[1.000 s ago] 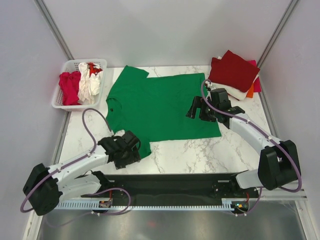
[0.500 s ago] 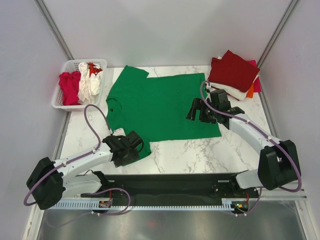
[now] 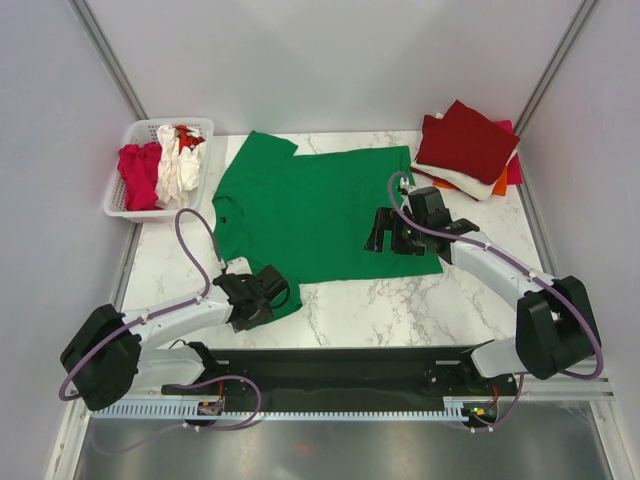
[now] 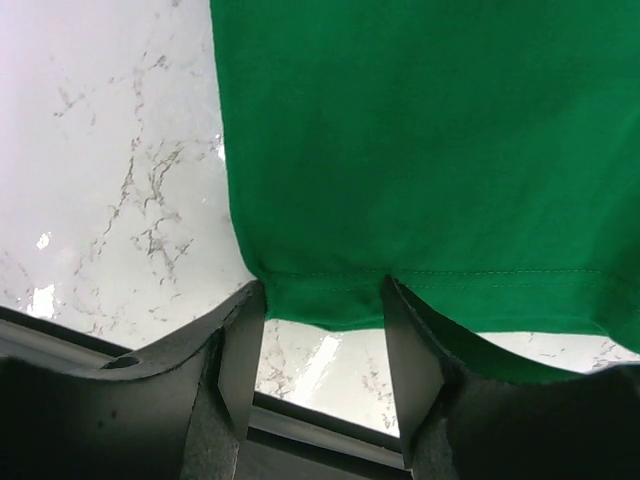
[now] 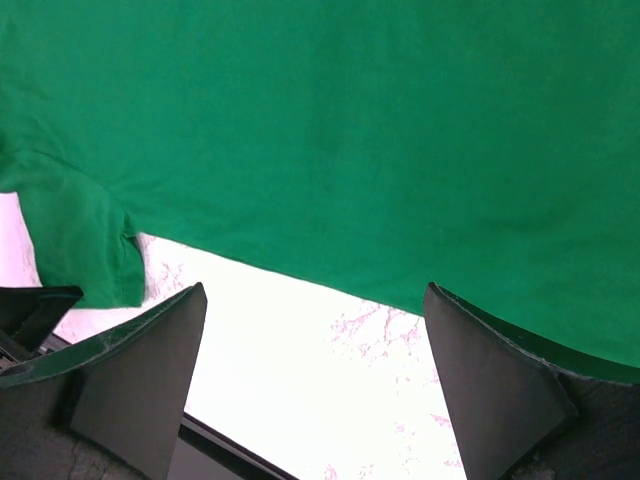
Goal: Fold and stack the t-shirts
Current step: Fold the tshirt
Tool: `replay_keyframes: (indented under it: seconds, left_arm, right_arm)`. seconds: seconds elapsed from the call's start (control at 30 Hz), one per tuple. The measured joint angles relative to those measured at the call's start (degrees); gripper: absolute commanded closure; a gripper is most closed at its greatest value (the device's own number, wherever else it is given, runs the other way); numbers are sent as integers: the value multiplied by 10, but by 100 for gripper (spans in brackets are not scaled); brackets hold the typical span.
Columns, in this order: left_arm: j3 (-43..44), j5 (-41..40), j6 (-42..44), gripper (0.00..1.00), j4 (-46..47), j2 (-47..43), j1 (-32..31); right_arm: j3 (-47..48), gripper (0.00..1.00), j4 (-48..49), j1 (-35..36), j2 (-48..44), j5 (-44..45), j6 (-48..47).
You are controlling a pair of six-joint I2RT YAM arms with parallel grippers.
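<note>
My left tool [image 3: 266,296] is down at the near sleeve of the green t-shirt [image 3: 320,215]. In the wrist view the tool [image 4: 322,300] is spread, one finger either side of the stitched sleeve hem [image 4: 420,272], nothing pinched yet. The shirt lies flat on the counter [image 3: 370,300], collar toward the basket [image 3: 122,203] and bottom hem toward the folded stack [image 3: 468,140]. It looks laid out so both near edges can be lifted together. My right tool [image 3: 383,232] hovers over the near side, close to the hem corner. Its own camera shows it [image 5: 312,300] spread wide across the shirt's long edge [image 5: 290,270], with bare marble below. I'd say the step is grabbing sleeve and side to fold the near half away from me. There is open counter in front of the near edge. The stack sits close on my right, so a wide swing that way risks clipping it.
</note>
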Motion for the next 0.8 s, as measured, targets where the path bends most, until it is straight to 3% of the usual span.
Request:
replay_keyframes:
  seconds: [0.13, 0.17, 0.27, 0.4, 0.6, 0.8]
  left_arm:
    - [-6, -4, 0, 56, 30, 1, 0]
    - [-6, -5, 1, 73, 38, 3, 0]
    - [-6, -7, 6, 94, 64, 8, 0]
    - [-8, -2, 16, 97, 78, -2, 0]
    - [-6, 8, 19, 97, 83, -63, 34]
    - [-5, 28, 54, 98, 77, -113, 51]
  right_arm:
    - [-16, 2, -1, 2, 0, 3, -2]
    - [-21, 2, 0, 2, 0, 3, -2]
    - [-33, 3, -6, 2, -1, 11, -2]
    - [-66, 2, -18, 3, -36, 75, 7]
    - [-156, 3, -48, -7, -234, 230, 66]
    - [-209, 7, -42, -98, -238, 234, 106]
